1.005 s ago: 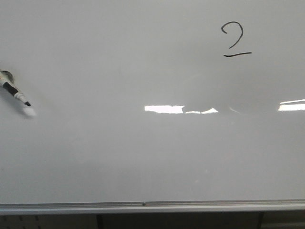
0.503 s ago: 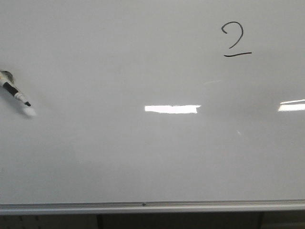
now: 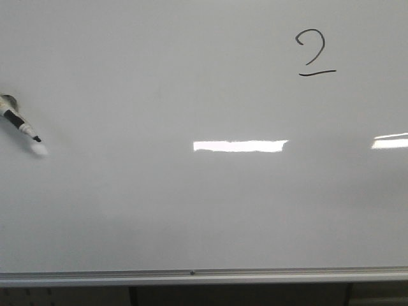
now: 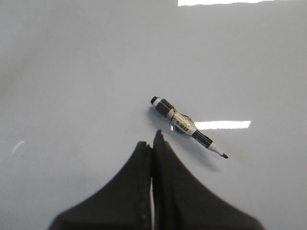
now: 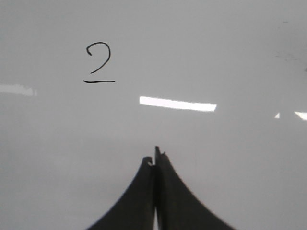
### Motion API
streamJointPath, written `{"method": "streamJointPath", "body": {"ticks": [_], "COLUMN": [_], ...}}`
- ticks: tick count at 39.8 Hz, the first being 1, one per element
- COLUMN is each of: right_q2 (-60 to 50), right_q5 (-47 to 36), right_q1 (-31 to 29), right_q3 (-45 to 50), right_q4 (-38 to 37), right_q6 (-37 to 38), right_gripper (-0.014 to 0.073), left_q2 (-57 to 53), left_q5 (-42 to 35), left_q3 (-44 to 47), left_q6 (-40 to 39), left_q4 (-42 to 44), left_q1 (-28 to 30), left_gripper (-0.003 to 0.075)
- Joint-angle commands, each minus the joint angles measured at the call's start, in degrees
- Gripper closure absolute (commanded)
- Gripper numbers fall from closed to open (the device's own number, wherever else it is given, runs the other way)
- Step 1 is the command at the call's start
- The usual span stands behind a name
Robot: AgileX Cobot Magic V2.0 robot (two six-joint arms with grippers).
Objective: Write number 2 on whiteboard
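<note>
We record: whiteboard (image 3: 127, 210) glossy pale grey-white, silver edge rail. Number 2 (image 3: 314, 54) thin black line. Marker (image 4: 188, 127) black-and-white banded barrel, black tip. Left hand (image 4: 152, 143) and right hand (image 5: 155, 160) both matte black.

One readable mark: the number 2 (image 3: 313, 55), hand-drawn in thin black line on the whiteboard (image 3: 159, 210), upper right in the front view. Curved hook on top, separate short base stroke under it, slightly slanted. Same digit shows in the right wrist view (image 5: 99, 63), also legible. Marker (image 4: 187, 127) lying on the board has a white label band with dark print along the barrel, too small and blurred to read in the left wrist view; in the front view only its tip end (image 3: 20, 125) shows, no legible text.
</note>
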Motion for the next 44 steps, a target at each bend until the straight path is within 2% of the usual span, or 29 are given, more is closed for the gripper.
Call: {"method": "streamJointPath", "body": {"ticks": [1,7,26,29,35,44], "right_q2": [-1.0,-1.7,-1.7,-1.7,-1.7,-1.7], "right_q5": [-10.4,-18.9,-19.1,-17.8,-16.0,-14.6], "right_q1": [-3.4,-5.1,-5.1,-5.1,-5.0,-5.0], "right_q3": [2.3,7.5,7.4,7.4,7.4,7.4], "right_q4": [-0.3,-0.2,0.1,4.3,14.3,15.6], "right_q6": [-0.8,-0.4,-0.4,-1.6,-13.7,-14.9], "right_gripper": [0.0662,0.0662,0.0662,0.0662,0.0662,0.0662], "left_q2": [-1.1,-1.1,-1.0,-1.0,-1.0,-1.0], "left_q5": [-4.6,-4.6,-4.6,-4.6,-4.6,-4.6], "left_q3": [1.3,1.3,1.3,1.3,1.3,1.3], "left_q6": [-0.7,-0.7,-0.7,-0.7,-0.7,-0.7], "left_q4": [-0.1,-0.1,-0.1,-0.1,-0.1,-0.1], "left_q1": [-0.1,-0.1,-0.1,-0.1,-0.1,-0.1], "left_gripper": [0.074,0.074,0.074,0.074,0.074,0.074]}}
